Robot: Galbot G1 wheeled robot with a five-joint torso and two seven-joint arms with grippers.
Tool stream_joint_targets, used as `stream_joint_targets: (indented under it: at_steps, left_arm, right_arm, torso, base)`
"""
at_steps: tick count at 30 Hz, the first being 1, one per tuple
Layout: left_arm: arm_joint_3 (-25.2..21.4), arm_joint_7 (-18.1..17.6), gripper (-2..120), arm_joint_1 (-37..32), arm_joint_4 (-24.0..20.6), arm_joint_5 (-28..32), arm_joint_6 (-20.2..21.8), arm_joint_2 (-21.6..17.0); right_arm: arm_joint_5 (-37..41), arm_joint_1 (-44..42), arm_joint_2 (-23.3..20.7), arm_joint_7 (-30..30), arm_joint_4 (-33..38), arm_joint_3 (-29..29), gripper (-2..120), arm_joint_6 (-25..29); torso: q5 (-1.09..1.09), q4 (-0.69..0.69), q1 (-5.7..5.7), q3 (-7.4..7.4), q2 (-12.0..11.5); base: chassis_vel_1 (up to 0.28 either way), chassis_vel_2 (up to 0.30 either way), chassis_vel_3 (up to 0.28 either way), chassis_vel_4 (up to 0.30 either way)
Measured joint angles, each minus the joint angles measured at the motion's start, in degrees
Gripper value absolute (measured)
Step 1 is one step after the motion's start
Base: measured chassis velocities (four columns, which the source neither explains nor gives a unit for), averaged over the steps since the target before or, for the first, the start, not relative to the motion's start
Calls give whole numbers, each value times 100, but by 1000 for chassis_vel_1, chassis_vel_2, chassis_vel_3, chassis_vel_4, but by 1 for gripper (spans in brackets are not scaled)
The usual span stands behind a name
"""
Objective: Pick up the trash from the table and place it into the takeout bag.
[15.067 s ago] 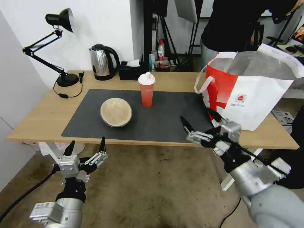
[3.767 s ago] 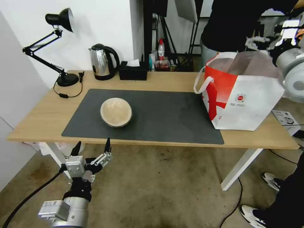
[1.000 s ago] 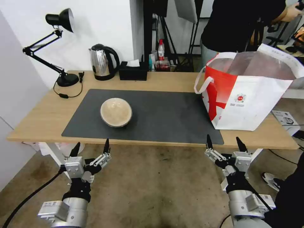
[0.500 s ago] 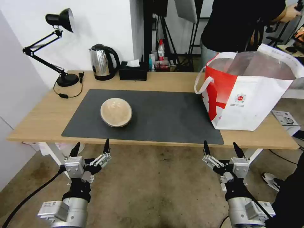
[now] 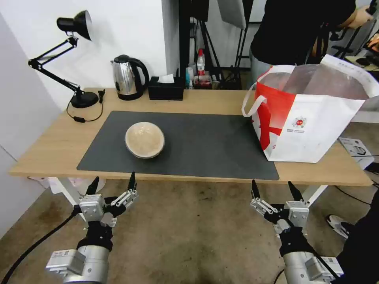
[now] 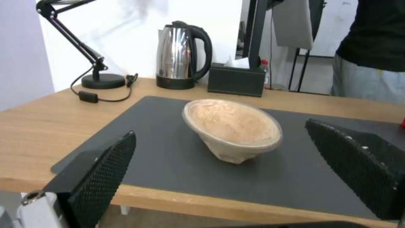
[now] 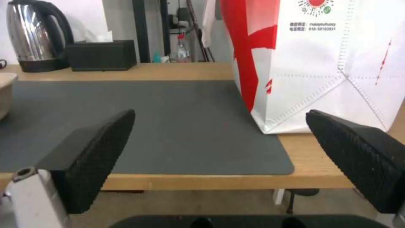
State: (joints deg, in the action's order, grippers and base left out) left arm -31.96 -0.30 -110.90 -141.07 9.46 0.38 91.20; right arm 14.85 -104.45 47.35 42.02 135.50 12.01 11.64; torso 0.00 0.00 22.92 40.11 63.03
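Your left tool (image 5: 112, 184) and right tool (image 5: 273, 189) hang spread wide and empty at lower frame, below the desk (image 5: 43, 148) edge. The beige bowl (image 5: 144, 139) sits left of centre, on the mat (image 5: 205, 146) above your left tool; the takeout bag (image 5: 316, 114) stands at right.

Bowl (image 5: 144, 139): beige, mottled inside. Mat (image 5: 205, 146): dark grey, plain. Table (image 5: 47, 146): light wood grain, white legs. Bag (image 5: 316, 130): white, red side panel, small round red logo, silvery lining, white handles. Kettle (image 5: 125, 77): polished steel, black handle and base. Tissue box (image 5: 166, 90): black. Lamp (image 5: 75, 23): black. Left gripper (image 5: 112, 185) and right gripper (image 5: 273, 187): silver bodies, black fingers with dotted pads.
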Motion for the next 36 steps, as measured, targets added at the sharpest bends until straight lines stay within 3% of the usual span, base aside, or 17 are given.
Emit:
stream_joint_targets:
  at_steps: [29, 36]
  left_arm:
    - [-32, 25, 100, -39, -53, 35, 3, -12]
    - [-183, -2, 100, 34, -209, 229, 115, -185]
  right_arm:
    - [47, -47, 30, -15, -7, -41, 100, -19]
    - [49, -46, 30, -15, -10, -41, 100, -21]
  torso:
    - [0, 0, -1, 0, 0]
    - [0, 0, 0, 0, 0]
  base:
    - [0, 0, 0, 0]
    - [0, 0, 0, 0]
